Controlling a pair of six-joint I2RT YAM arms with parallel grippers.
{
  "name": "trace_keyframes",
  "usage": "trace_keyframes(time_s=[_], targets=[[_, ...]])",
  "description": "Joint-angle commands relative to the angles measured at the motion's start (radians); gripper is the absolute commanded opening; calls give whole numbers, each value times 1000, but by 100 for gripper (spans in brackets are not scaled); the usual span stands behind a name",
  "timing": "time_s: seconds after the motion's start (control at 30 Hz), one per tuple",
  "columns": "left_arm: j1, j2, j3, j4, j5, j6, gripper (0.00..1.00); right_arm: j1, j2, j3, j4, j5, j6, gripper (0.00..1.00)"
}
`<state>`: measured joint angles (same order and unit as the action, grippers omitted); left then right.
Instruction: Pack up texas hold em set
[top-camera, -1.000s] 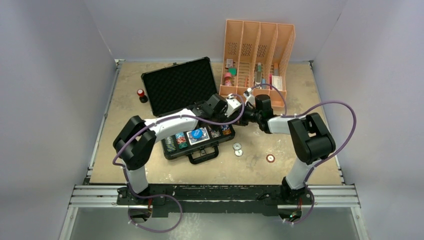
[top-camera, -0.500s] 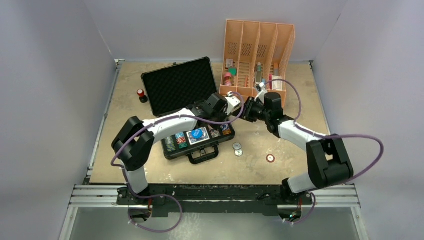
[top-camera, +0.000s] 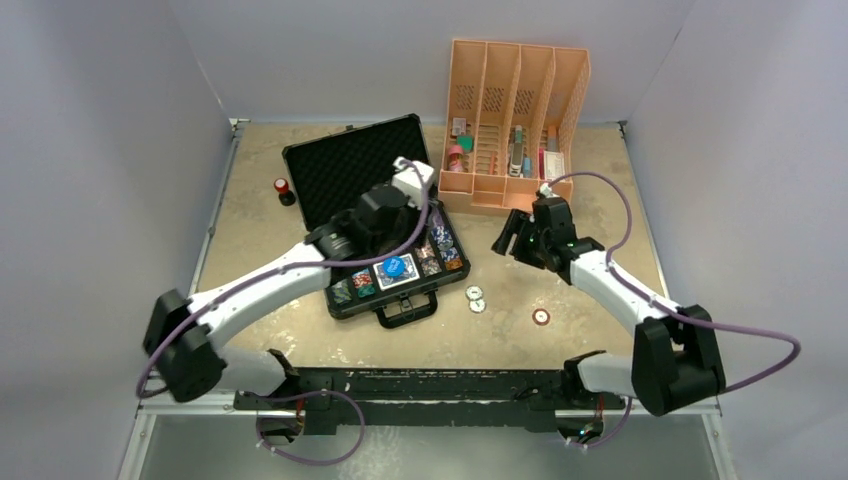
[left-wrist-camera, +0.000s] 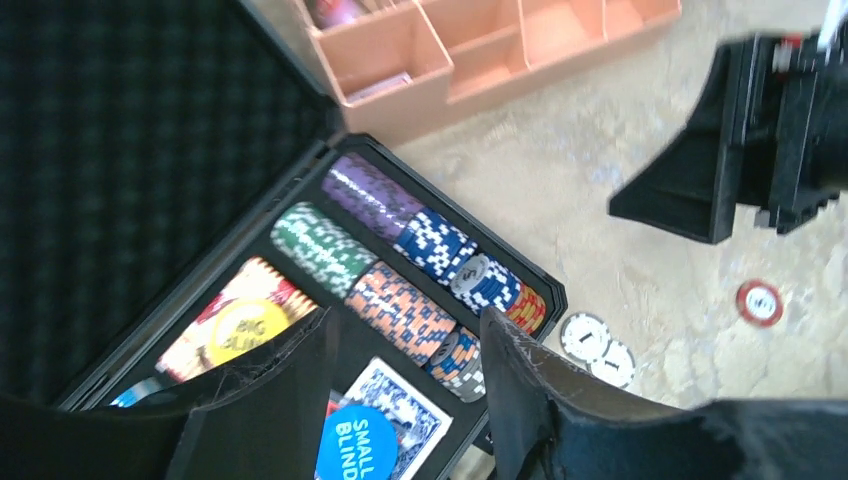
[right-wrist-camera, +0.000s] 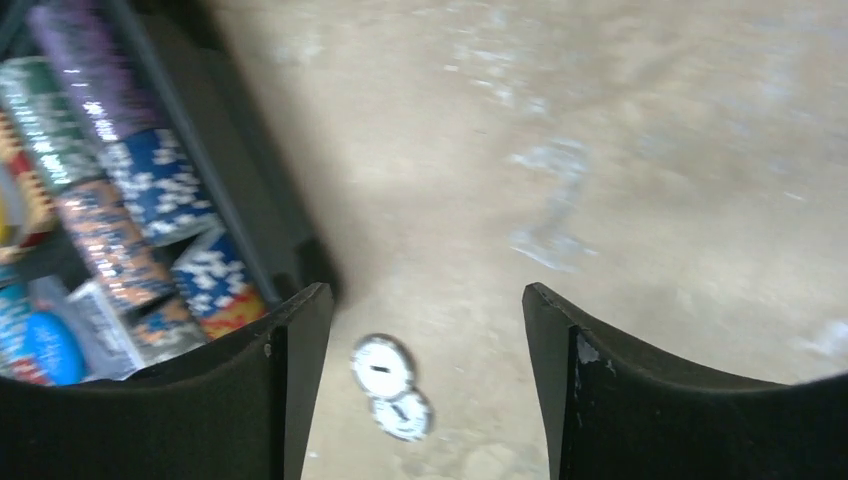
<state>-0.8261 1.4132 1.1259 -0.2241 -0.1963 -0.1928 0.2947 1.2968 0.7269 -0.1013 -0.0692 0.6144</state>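
Pincers of mine both stand open and empty. My left pincer hangs over the open black briefcase, fingers apart with nothing between them. Under it rows of poker chips lie on edge in the tray. A yellow Big Blind button sits to its left, and a blue Small Blind button rests on a card deck just below. That arm stretches long and low from its base, forward and to the right. Beyond it stands the orange desk organizer. My right pincer hovers over the mottled tan table, just right of the case, pointed down. Two white round discs, touching, lie beneath it. A red-and-white chip lies apart, nearer my base. That arm bends at the elbow and reaches forward and leftward. Grey walls close in three sides.
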Motion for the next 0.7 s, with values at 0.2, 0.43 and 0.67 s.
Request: trace_keyframes(time_s=[0.2,0.43,0.67], targets=[[0,-355,-191,41,-274,-209,64,137,-82,24,-230,204,7,75],[-2,-457,-221,29,-354,-249,64,375,45,70,-244,322,91,76],[-7,-478,-223,31,-351,-255,65,446,142,92,-254,379,116,75]])
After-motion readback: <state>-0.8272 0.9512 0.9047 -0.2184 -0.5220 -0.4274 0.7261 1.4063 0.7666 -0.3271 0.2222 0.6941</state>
